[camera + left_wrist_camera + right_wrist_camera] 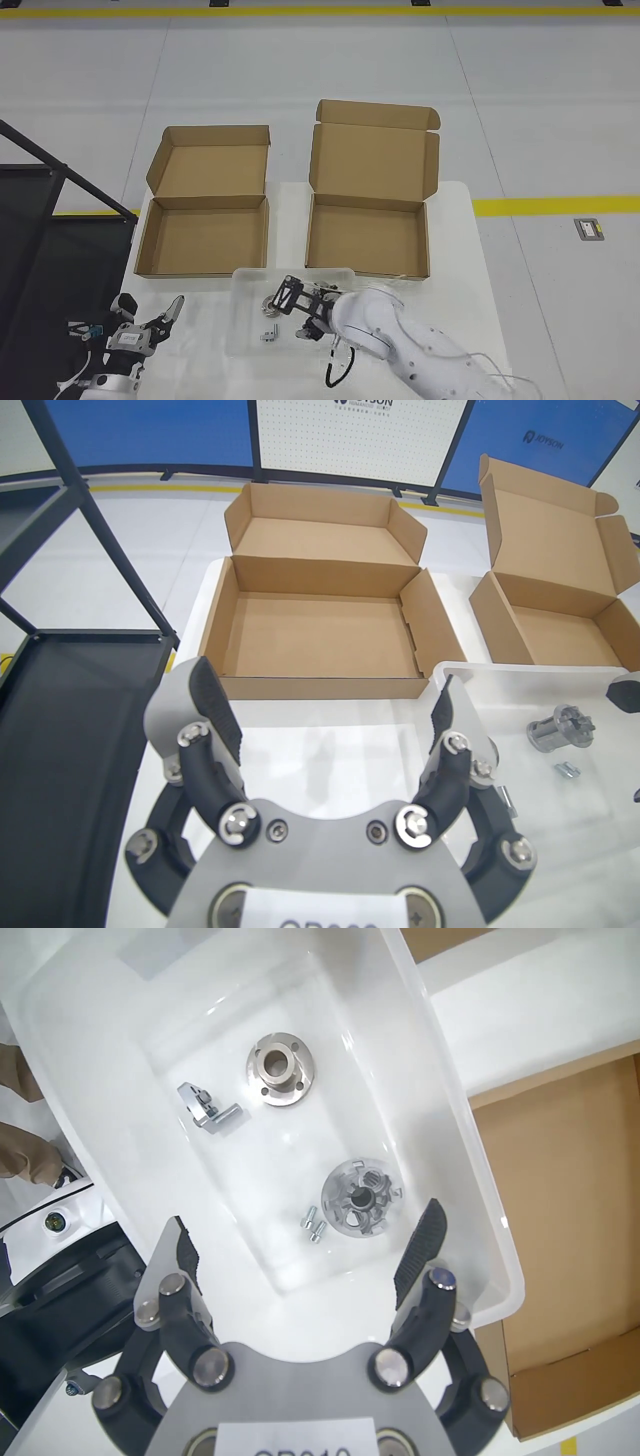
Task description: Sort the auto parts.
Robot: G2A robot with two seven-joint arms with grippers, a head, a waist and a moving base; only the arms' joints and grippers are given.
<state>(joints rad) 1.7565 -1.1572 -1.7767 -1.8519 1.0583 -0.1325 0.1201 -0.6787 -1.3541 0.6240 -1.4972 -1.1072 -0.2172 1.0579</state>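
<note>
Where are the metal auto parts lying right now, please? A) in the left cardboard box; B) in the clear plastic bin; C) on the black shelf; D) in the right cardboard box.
B: the flanged hub, bracket, toothed disc and two screws all lie inside the clear plastic bin.

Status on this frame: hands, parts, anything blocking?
Left hand open, empty, beside the bin. Right hand open, empty, above the bin. Auto parts in bin, cardboard boxes empty. Nothing blocking.

Two cardboard boxes (203, 240) (366, 238), one clear bin (450, 1078); inside, one flange (280, 1068), one toothed disc (361, 1198), one bracket (207, 1109), two small bolts (309, 1216) (318, 1231).
</note>
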